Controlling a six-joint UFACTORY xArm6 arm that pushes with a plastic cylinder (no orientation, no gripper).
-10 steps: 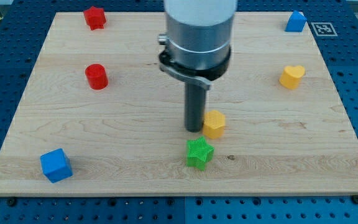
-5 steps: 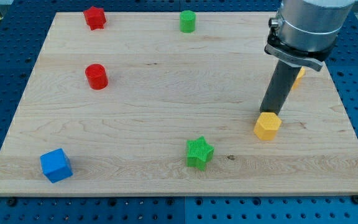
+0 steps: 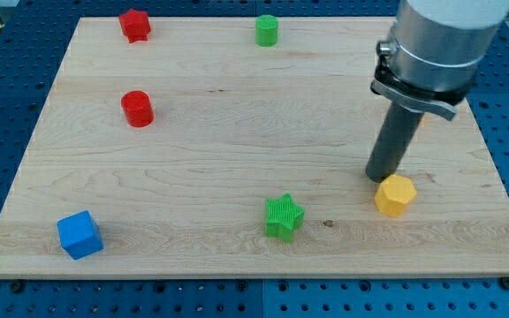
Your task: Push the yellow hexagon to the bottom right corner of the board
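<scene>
The yellow hexagon (image 3: 394,194) lies on the wooden board (image 3: 237,141), right of centre and toward the view's bottom right. My tip (image 3: 380,177) is on the board just above and left of the hexagon, touching or nearly touching its upper left side. The arm's grey body hides the board's upper right part behind the rod.
A green star (image 3: 284,216) lies left of the hexagon. A blue cube (image 3: 79,234) is at the bottom left. A red cylinder (image 3: 136,108) and a red star (image 3: 134,24) are at the left. A green cylinder (image 3: 267,30) is at the top.
The tip has moved from the board's middle to the right and then downward, pushing the yellow hexagon right and toward the bottom. The other blocks have not moved.
</scene>
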